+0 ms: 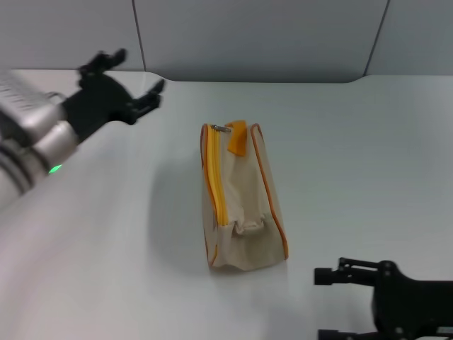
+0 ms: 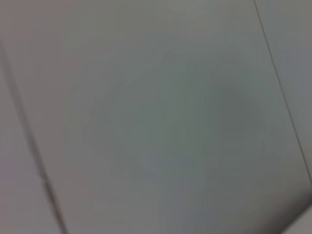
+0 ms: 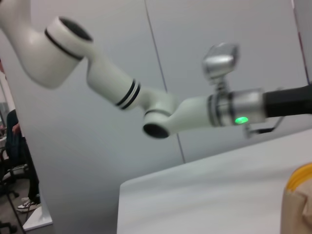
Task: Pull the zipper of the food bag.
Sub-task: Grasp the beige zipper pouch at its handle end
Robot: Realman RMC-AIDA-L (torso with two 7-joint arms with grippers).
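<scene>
Two open grippers are moving: left (image 1: 138, 85) at ten o'clock of the bag (image 1: 241, 205), right (image 1: 333, 304) at four, fingers spread. You're handling soft, light fabric mid-table, so be bracing its body while pinching the zipper (image 1: 214, 177) tab (image 1: 221, 129) at twelve.

The food bag (image 1: 244, 212) is beige with orange piping. Its zipper (image 1: 216, 180) is yellow, and the table (image 1: 354, 142) is white.

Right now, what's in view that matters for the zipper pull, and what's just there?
Job:
food bag
zipper, pull tab at far end
left gripper, open, raised far-left of the bag
right gripper, open, near-right of the bag

Just there:
table
wall panels
</scene>
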